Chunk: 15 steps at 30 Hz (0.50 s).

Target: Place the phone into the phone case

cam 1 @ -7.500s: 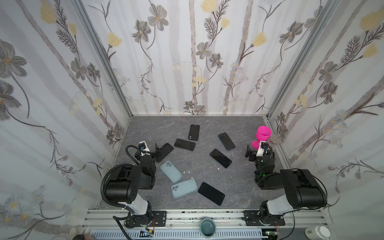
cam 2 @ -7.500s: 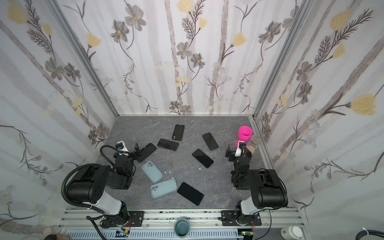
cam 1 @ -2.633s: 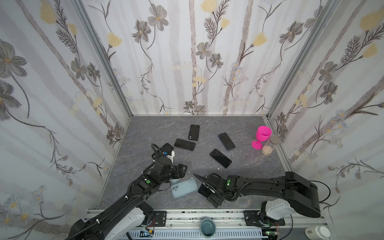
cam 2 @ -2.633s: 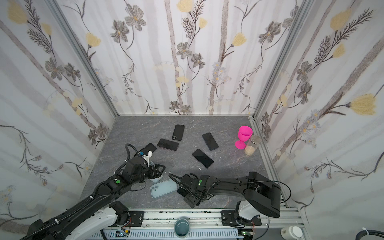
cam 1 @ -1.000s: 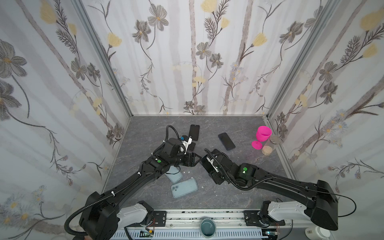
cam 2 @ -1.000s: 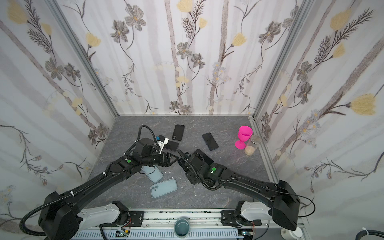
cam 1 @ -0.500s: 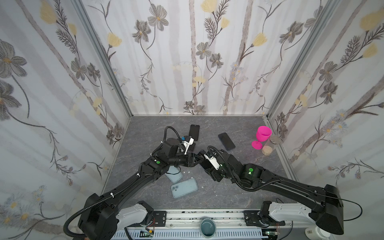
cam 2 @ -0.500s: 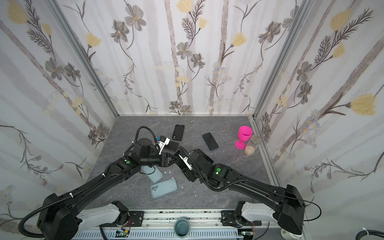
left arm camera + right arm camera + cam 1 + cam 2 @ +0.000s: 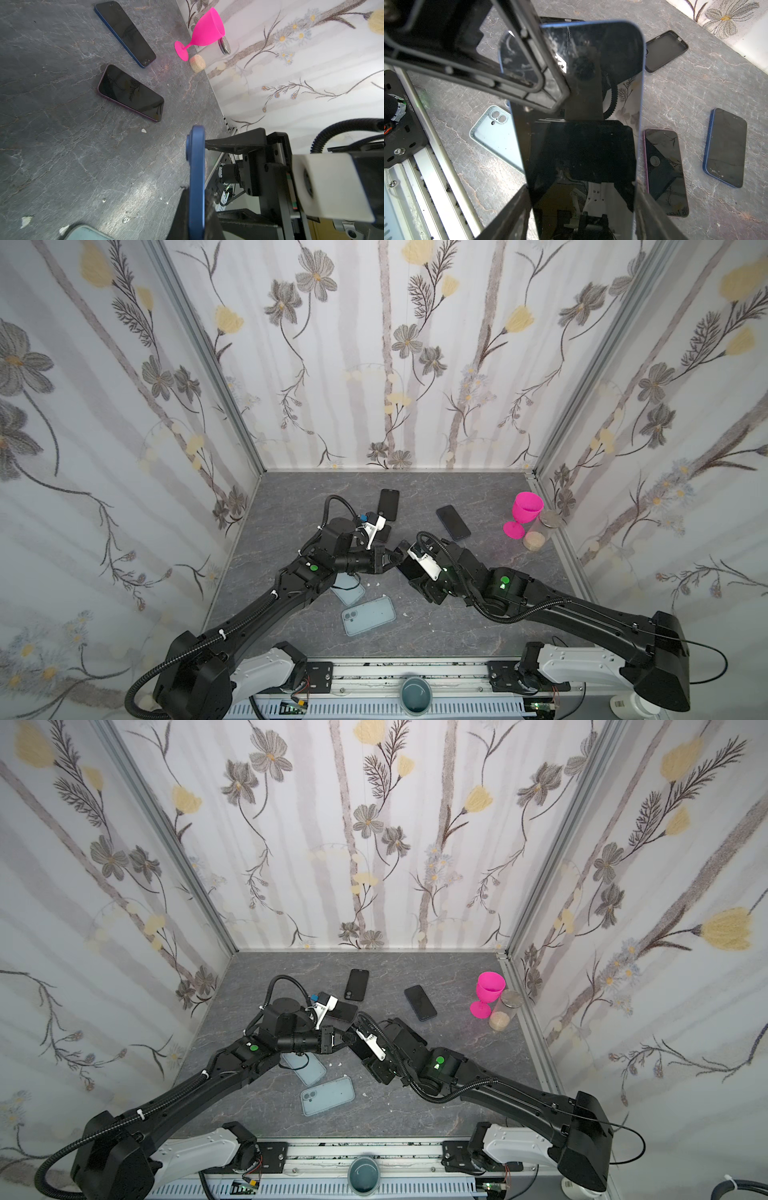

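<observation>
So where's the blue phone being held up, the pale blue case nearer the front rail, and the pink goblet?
blue phone (image 9: pixel 616 68): right wrist view, on its dark screen.
pale blue case (image 9: pixel 369 616): in a top view, its flat middle.
pink goblet (image 9: pixel 525 512): in a top view, on its bowl.

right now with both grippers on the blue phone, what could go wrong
1. The left gripper pinches the blue phone only near one end; if the right gripper releases, the phone may swing or slip.
2. The phone is held in the air; a drop could hit the light blue case lying close by.
</observation>
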Available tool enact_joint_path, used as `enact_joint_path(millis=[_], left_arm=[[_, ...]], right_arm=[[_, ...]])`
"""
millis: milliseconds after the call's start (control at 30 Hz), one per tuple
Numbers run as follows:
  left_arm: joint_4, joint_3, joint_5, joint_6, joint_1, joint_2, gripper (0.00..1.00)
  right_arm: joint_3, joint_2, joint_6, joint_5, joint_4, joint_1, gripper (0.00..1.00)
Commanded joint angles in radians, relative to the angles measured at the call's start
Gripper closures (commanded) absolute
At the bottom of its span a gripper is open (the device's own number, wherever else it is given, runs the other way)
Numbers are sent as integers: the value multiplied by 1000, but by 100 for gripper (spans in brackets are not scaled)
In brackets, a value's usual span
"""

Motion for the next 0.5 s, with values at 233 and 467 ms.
enact_joint_path(millis=[233,467], left_arm=[[147,-22,-38,-104,25,-36,100],[256,-29,-181,-135,145,-117,100]], right_arm=[[52,18,-16,77,70,-1,16],[200,54,-20,90,168,-30,0]])
